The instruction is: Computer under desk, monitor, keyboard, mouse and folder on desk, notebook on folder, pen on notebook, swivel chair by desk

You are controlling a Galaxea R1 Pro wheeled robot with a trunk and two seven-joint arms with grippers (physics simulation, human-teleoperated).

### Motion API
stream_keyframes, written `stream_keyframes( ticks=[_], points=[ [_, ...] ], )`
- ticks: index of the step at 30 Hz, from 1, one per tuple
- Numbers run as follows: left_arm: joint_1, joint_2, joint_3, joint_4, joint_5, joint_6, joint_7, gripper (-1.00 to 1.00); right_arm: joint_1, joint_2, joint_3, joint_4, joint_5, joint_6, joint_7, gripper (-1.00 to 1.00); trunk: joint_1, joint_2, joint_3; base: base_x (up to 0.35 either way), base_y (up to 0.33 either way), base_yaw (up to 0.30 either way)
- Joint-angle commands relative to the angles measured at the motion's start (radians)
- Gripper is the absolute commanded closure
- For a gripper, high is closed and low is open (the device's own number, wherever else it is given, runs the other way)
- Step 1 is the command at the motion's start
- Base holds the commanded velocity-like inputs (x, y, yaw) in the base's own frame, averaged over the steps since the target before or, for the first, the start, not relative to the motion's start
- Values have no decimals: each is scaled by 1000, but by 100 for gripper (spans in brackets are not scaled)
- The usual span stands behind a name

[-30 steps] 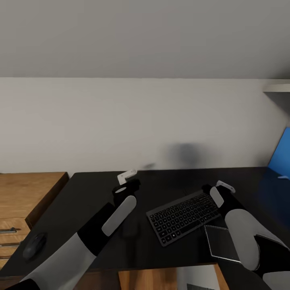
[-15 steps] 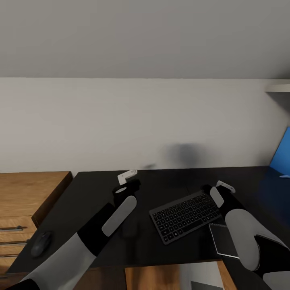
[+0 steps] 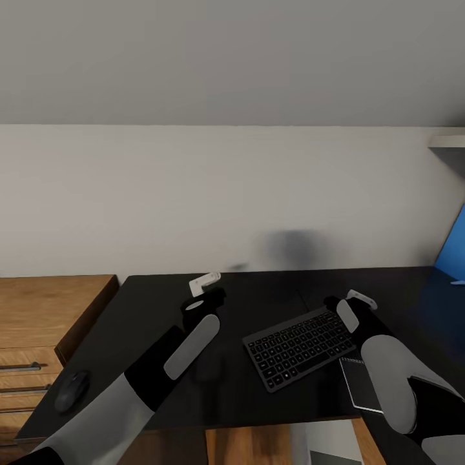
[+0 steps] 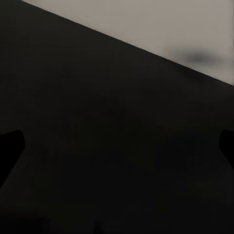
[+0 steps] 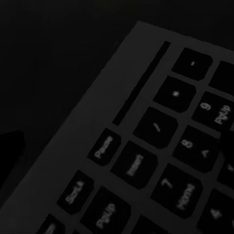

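The slim black keyboard with its dark grey frame and low flat keys [image 3: 299, 349] lies at an angle on the glossy black desk [image 3: 155, 303], near the front edge and just beside the right gripper [image 3: 354, 303], whose wrist camera looks straight down onto the keyboard's corner keys [image 5: 161, 161]. I judge it light and stiff but thin, with little height to pinch, so a hold across a short end or the rear edge looks safest; the glossy top may let it slide instead (a push could do the aligning). Whether the right gripper's fingers are parted or closed I cannot tell. The left gripper [image 3: 204, 284] hovers over bare desk with dark fingertip edges far apart in its wrist view, so it looks spread and empty. A thin dark notebook with white page edges [image 3: 359, 384] lies partly under the right forearm, and a small rounded black mouse [image 3: 71, 391] sits at the desk's left front corner. Beside it stands a light wooden drawer unit [image 3: 39, 323], drawers closed, contents unseen.
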Motion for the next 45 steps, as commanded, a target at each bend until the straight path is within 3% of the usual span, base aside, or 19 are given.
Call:
stream_keyframes(
  ticks=[1, 25, 37, 45],
  points=[
    [-1, 0, -1, -1, 1, 8, 6, -100, 0, 0, -1, 48, -28, 0, -4, -100, 0, 0, -1, 0, 1, 0],
    [-1, 0, -30, 13, 4, 8, 6, -100, 0, -1, 0, 36, -25, -13, 0, -100, 0, 0, -1, 0, -44, 0],
    [-1, 0, -38, 19, 2, 7, 6, -100, 0, -8, 5, 3, -14, -98, -3, -100, 0, 0, -1, 43, -2, 0],
    [-1, 0, -59, 19, 3, 7, 6, -100, 0, -10, 6, 3, 37, -154, -1, -100, 0, 0, -1, 220, -19, 0]
  ],
)
